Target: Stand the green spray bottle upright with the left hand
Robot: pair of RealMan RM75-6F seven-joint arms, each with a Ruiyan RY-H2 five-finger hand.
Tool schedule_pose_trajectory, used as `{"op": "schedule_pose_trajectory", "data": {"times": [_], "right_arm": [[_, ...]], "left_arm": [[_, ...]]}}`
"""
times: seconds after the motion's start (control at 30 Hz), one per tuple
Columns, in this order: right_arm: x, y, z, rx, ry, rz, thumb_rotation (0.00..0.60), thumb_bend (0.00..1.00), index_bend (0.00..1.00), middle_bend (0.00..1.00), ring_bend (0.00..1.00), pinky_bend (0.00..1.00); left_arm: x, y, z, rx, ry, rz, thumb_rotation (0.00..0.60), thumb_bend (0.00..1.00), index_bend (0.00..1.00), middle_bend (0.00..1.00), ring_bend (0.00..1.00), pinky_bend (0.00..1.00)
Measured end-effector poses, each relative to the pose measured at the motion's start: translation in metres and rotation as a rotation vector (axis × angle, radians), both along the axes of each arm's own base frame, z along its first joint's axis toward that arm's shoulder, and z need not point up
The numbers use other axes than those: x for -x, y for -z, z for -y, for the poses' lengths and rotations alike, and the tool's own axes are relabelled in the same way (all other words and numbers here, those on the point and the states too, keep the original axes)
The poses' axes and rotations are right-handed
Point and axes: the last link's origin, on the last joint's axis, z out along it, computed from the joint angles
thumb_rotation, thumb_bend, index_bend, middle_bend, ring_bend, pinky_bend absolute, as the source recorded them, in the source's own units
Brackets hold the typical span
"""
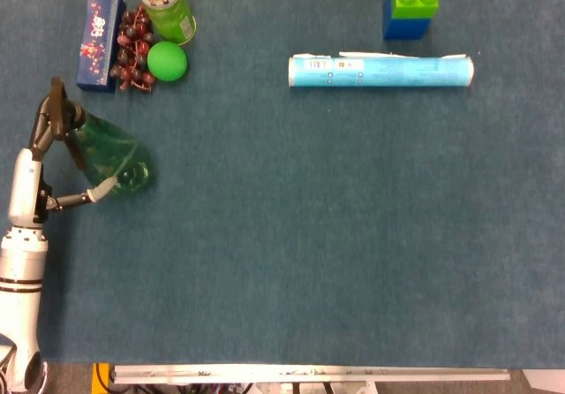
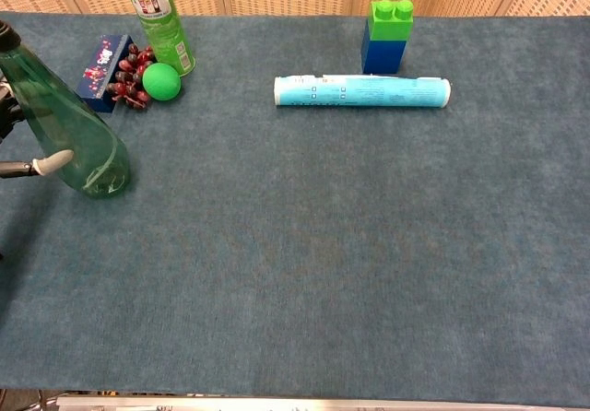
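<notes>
At the left of the table (image 1: 309,261), the left robot hand (image 1: 48,160) grips the green spray bottle (image 1: 110,157), fingers at its neck and base. The bottle leans left, its base on the table. Behind it lie grapes (image 1: 132,48) and a green ball (image 1: 166,60).

one green spray bottle (image 1: 110,155), one green can (image 1: 161,3), one green ball (image 1: 166,61), one grape bunch (image 1: 132,48), one blue box (image 1: 97,28), one blue tube (image 1: 380,70), one block stack (image 1: 411,5)

Blue tube (image 1: 380,71) lying flat; green-blue blocks (image 1: 411,5); green can (image 1: 162,3), ball (image 1: 166,61), grapes (image 1: 132,48), blue box (image 1: 97,41).
</notes>
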Motion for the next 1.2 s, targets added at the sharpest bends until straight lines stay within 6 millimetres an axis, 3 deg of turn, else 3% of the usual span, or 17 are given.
{"op": "schedule_pose_trajectory", "data": {"times": [0.67,1.2], "right_arm": [[-0.0006,0.0001,-0.0005,0.001,-0.002,-0.002,0.600,0.10,0.48,0.34,0.25,0.36],[-0.0008,-0.0004,-0.0013,0.004,-0.005,0.000,0.600,0.10,0.48,0.34,0.25,0.36]], "left_arm": [[-0.0007,-0.0027,0.0048,0.019,0.003,-0.009,0.600,0.05,0.23,0.00,0.06,0.16],[-0.0019,-0.0079,0.0077,0.011,0.005,0.005,0.600,0.00,0.11,0.00,0.05,0.16]]}}
